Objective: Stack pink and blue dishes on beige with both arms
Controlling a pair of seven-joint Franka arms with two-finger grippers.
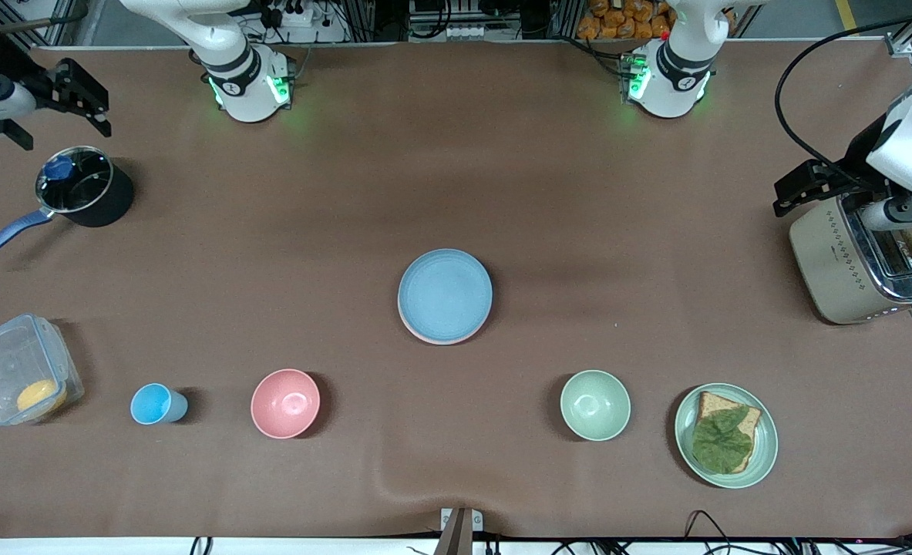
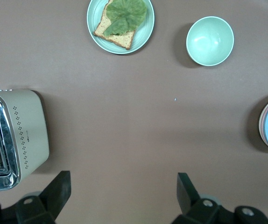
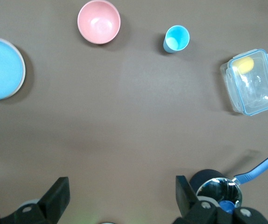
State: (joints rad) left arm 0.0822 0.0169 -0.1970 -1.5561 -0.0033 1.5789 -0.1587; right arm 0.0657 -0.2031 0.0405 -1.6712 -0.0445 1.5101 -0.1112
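Observation:
The light blue plate (image 1: 445, 294) lies on top of a stack at the table's middle. The pink plate's rim (image 1: 417, 331) peeks out beneath it. In the right wrist view a thin cream edge of the beige plate (image 3: 23, 70) shows under the blue plate (image 3: 1, 69); the rest of it is hidden. My left gripper (image 1: 791, 193) hangs open and empty by the toaster, at the left arm's end (image 2: 123, 191). Above the saucepan at the right arm's end, my right gripper (image 1: 55, 116) is open with nothing in it (image 3: 122, 193).
A toaster (image 1: 849, 258), a pale green plate with bread and a leaf (image 1: 725, 435) and a green bowl (image 1: 595, 405) sit toward the left arm's end. Toward the right arm's end are a pink bowl (image 1: 285, 403), blue cup (image 1: 155, 404), clear box (image 1: 22, 379) and saucepan (image 1: 84, 187).

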